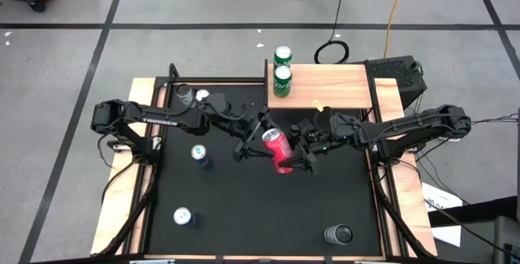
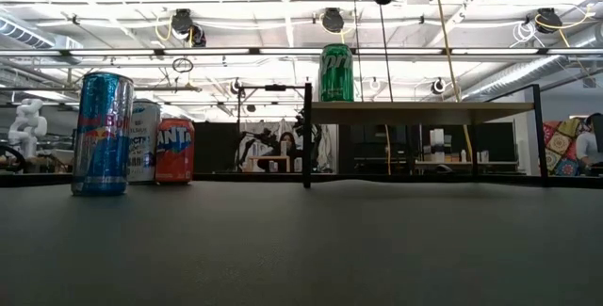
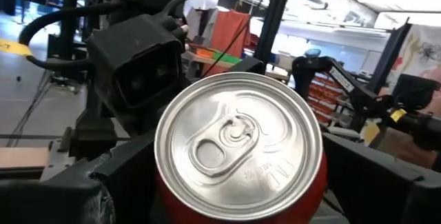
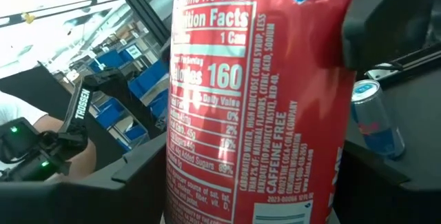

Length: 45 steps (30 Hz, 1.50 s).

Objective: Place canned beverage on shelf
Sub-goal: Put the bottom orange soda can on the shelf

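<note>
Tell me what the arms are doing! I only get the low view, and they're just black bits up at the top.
Observer: They meet above the middle of the mat, with a red can in the air between the left gripper and the right gripper.
Operator: Who's got it?
Observer: The right gripper's jaws sit on its sides.
Operator: I see one green can on the shelf.
Observer: From above there are two. The green can you see hides a second green can behind it, at one end of the shelf.
</note>
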Available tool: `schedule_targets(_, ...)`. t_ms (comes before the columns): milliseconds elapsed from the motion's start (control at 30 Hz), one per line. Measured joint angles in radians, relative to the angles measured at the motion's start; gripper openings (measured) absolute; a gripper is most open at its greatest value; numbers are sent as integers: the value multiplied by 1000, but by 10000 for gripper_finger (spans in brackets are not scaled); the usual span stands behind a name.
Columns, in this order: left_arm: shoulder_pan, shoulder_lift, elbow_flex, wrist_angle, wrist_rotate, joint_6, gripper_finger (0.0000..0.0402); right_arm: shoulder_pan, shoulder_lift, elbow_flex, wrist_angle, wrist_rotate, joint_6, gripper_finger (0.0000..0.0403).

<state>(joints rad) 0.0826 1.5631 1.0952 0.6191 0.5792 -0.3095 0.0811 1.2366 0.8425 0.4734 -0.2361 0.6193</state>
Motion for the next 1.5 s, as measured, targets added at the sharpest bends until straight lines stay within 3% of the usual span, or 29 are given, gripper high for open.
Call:
schedule_targets(133,-1,0,2,-1,5,4,350,0,0,0,3,-1,0,297)
schedule_targets(367,6,1,2,-2,14,8,281,1,0,0,0,16,1,298)
schedule_targets(533,28,-4,2,-46,25,11,280,1,-9,2,-71,62,6,317)
schedule_targets(667,40,-21,2,-189,-6,47,285,0,-31,2,-225,141,43,327)
schedule_targets(1033,4,-54,0,-621,-277,214,290,5,-81,2,-553,325,98,322)
schedule_targets(1300,-66,12,-24,-665,-648,211,291,5,-69,0,-754,509,230,322)
schedule_targets(1500,-87,125,-23,-609,-759,122,291,5,-70,0,-763,587,266,322)
